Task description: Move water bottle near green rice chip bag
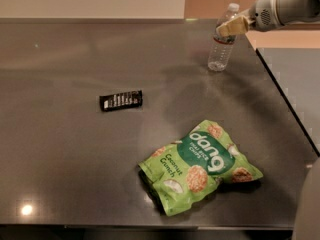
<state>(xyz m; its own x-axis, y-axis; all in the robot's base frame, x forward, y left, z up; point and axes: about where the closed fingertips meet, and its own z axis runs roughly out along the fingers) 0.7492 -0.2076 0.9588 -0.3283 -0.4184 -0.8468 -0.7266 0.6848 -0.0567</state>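
The water bottle (220, 54) stands upright at the far right of the dark table, clear with a white cap and a label band. My gripper (231, 27) comes in from the upper right and sits at the bottle's upper part, just under the cap, overlapping it. The green rice chip bag (200, 164) lies flat near the front of the table, well in front of the bottle, with white "dang" lettering.
A small black wrapper (121, 100) lies left of centre on the table (60, 149). The table's right edge (285, 99) runs close by the bottle. A grey part of the robot (307, 209) shows at the lower right.
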